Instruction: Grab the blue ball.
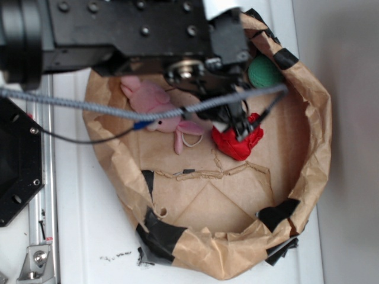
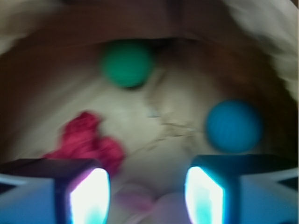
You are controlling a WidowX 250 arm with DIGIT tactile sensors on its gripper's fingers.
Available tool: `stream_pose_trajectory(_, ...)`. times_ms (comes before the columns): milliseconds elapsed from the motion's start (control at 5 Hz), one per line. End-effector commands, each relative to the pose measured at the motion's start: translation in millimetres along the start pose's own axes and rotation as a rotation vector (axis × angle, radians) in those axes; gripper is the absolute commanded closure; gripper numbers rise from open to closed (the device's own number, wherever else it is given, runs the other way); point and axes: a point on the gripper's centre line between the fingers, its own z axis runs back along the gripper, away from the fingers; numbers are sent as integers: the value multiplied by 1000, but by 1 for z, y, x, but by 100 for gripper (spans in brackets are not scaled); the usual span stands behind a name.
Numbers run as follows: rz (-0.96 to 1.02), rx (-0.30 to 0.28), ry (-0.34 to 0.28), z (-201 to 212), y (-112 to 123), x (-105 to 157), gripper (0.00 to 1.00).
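From the exterior view the gripper [image 1: 240, 127] hangs inside the brown paper basin [image 1: 308, 148] over the red paper wad [image 1: 240, 144], near a pink plush toy [image 1: 155, 106], while the blurred wrist view shows jaws spread and empty, the blue ball [image 2: 233, 126] just beyond the right finger, well apart from the green ball [image 2: 127, 63].

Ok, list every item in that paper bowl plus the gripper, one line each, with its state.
gripper: open, nothing between its fingers
blue ball: loose on the paper, not gripped, ahead of one finger
green ball: lying free near the far wall
red paper wad: crumpled, beside the gripper
pink plush toy: lying flat, partly under the arm
paper bowl: open, rim taped
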Motion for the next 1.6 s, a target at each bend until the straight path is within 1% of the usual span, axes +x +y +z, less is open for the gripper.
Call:
stream_pose_trajectory(0,168,15,-52,-7,56,7,0)
stream_pose_trajectory(200,151,12,-72,-18,56,15,0)
stream_pose_trajectory(400,132,26,-72,-26,57,22,0)
stream_pose_trajectory(600,130,52,-80,-32,60,23,0)
stream_pose_trajectory(1000,100,59,-118,-35,57,34,0)
stream_pose_trajectory(1200,46,118,-121,-42,57,35,0)
stream_pose_trajectory(1400,69,161,-85,-43,77,20,0)
